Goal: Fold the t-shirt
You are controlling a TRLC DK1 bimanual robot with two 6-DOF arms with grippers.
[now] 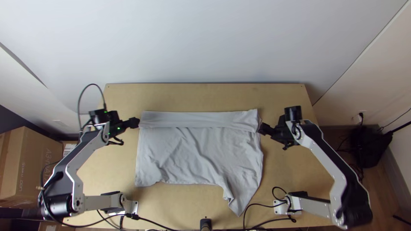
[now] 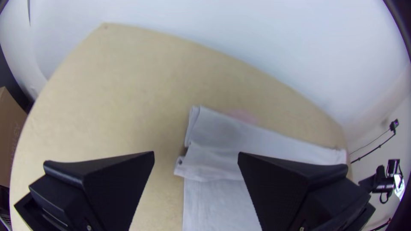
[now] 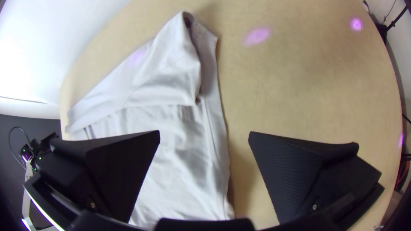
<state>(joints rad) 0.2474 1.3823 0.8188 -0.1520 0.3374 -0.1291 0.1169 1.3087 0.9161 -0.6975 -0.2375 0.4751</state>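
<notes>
The light grey t-shirt (image 1: 197, 149) lies mostly spread, its far edge folded over in a strip and one corner trailing toward the near edge. At the strip's left end is my left gripper (image 1: 138, 123); my right gripper (image 1: 260, 129) is beside its right end. In the left wrist view, the left gripper (image 2: 196, 156) stands open, with the folded end of the t-shirt (image 2: 222, 132) beyond its fingers. In the right wrist view, the right gripper (image 3: 204, 134) is open too, the t-shirt's side edge (image 3: 216, 141) running between its fingers.
The wooden table (image 1: 205, 96) shows bare wood around the cloth. Black cables (image 1: 257, 205) cross its near edge. A white wall (image 1: 205, 42) stands behind the table, and a cardboard box (image 1: 32, 167) is off its left side.
</notes>
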